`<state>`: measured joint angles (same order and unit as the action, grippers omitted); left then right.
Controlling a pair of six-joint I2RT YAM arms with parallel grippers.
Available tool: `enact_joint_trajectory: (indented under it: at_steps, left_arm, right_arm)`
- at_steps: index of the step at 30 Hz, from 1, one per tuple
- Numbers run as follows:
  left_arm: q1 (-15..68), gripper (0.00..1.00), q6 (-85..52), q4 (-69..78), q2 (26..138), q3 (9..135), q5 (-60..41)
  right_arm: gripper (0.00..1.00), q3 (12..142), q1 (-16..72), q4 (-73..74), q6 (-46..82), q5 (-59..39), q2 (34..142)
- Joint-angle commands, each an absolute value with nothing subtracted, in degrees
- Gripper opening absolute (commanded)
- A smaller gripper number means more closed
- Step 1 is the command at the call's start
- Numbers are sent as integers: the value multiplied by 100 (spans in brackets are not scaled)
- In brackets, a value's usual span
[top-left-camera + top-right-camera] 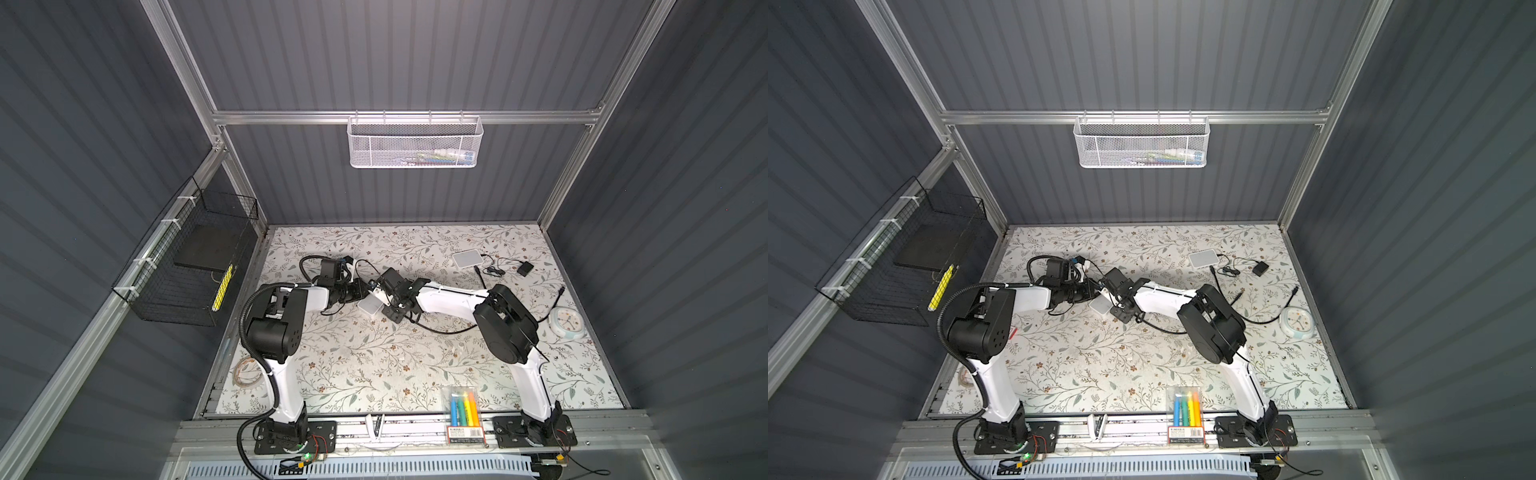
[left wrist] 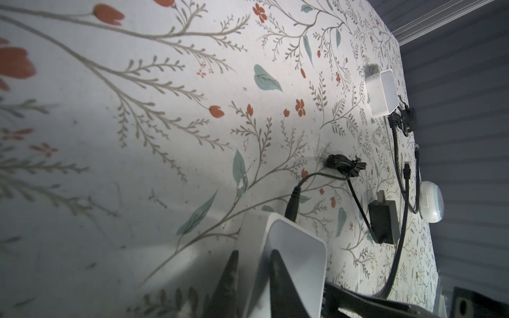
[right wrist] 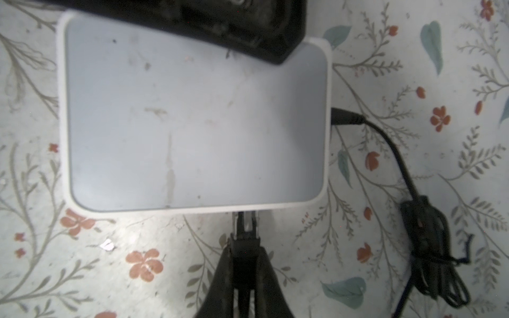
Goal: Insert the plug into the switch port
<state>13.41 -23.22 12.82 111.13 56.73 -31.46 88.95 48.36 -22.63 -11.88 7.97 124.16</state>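
Switch [image 1: 370, 307] central, second switch [image 1: 467, 259] behind right, clock [image 1: 566, 322] far right, markers [image 1: 462, 405] in front.

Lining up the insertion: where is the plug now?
In the right wrist view, the plug is pinched between the right fingers, its tip at the edge of the switch, mid-table between both arms.

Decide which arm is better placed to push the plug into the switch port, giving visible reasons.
Right: the right claw grips the plug, tip at the switch edge; the left claw clamps the switch, steadying it.
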Motion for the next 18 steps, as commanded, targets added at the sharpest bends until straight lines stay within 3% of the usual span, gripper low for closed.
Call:
enact_joint_trajectory:
  at_steps: [1, 18]
  left_arm:
    - [1507, 20, -2435, 939, 11416, 5355, -3660]
    - [1302, 21, -1952, 775, 11423, 5221, -3908]
  right_arm:
    - [0, 9165, 4843, -1652, -1072, 751, 12485]
    - [0, 9091, 4816, -1673, -938, 684, 12449]
